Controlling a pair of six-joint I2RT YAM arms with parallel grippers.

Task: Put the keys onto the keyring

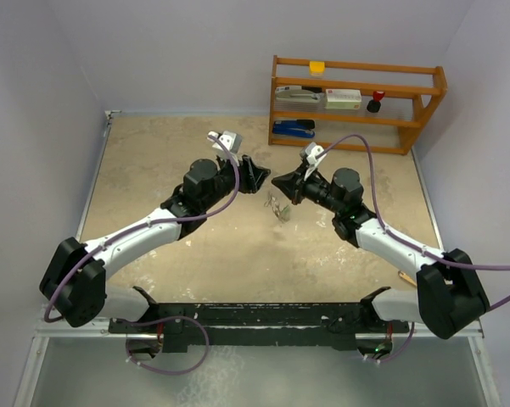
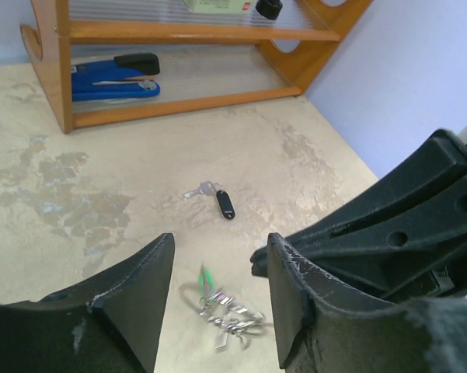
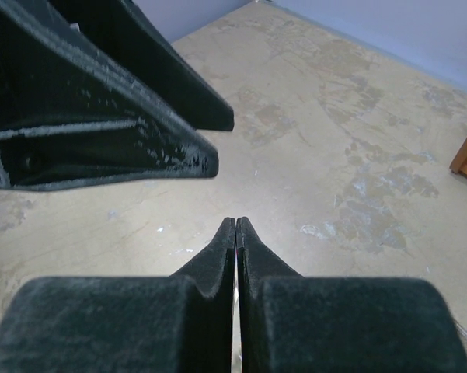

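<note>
At the table (image 1: 153, 170) centre, the keyring (image 2: 221, 307) is framed by the part-open left pincer (image 2: 219, 245), likely for grasping. The right pincer (image 3: 235, 221) is shut just beside it.

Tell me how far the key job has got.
Done, possibly: green key sits at the keyring, blurred, threading unclear. In hand: nothing seen; left gripper open over the keyring, right gripper shut. Remaining: black-headed key lies apart on the table.
</note>
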